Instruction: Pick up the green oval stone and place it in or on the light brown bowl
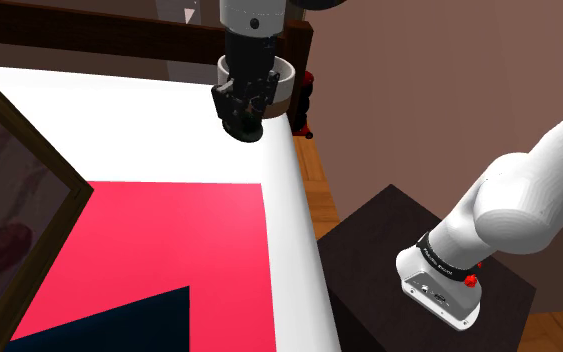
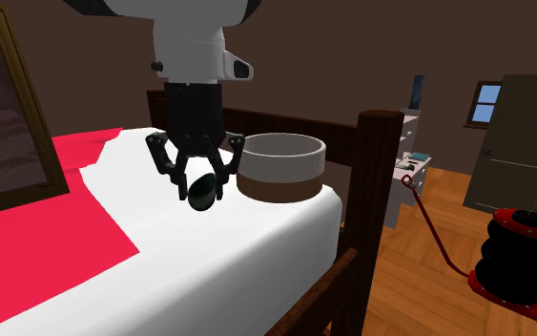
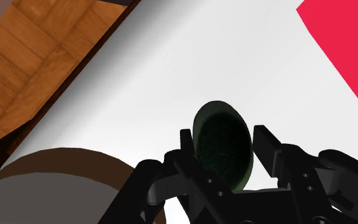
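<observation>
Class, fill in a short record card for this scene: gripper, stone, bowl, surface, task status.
gripper: shut on the stone
stone: dark green, oval, clasped between the fingers, beside the bowl
bowl: pale rim, brown base, standing on the white sheet
surface: white sheet with a red cover over part of it
task status: stone held, not yet in the bowl

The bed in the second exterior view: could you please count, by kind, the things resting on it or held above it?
Dark green oval stone: 1
Bowl: 1
Framed picture: 1
Total: 3
</observation>
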Available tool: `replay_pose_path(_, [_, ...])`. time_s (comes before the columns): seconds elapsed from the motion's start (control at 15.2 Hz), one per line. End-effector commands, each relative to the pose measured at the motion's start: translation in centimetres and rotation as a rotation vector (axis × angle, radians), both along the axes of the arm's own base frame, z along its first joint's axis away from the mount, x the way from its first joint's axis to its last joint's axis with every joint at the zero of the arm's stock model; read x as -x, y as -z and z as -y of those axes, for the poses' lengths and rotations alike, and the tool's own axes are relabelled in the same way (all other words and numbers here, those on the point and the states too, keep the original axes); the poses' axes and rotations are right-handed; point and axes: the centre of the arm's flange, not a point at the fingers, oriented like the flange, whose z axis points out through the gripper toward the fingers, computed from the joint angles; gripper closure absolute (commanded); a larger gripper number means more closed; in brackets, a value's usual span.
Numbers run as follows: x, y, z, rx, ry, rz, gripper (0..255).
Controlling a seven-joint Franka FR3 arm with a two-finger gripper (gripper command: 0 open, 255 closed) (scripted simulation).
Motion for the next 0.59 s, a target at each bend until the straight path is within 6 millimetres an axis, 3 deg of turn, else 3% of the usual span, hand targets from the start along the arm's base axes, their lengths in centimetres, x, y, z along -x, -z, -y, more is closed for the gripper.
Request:
replay_pose_path(0.0, [0.0, 0.0, 0.0, 0.0, 0.0, 0.0, 255])
replay_pose_path(0.33, [0.0, 0.0, 0.0, 0.0, 0.0, 0.0, 255])
replay_pose_path(0.53, [0.0, -1.6, 0.0, 0.0, 0.0, 0.0, 255])
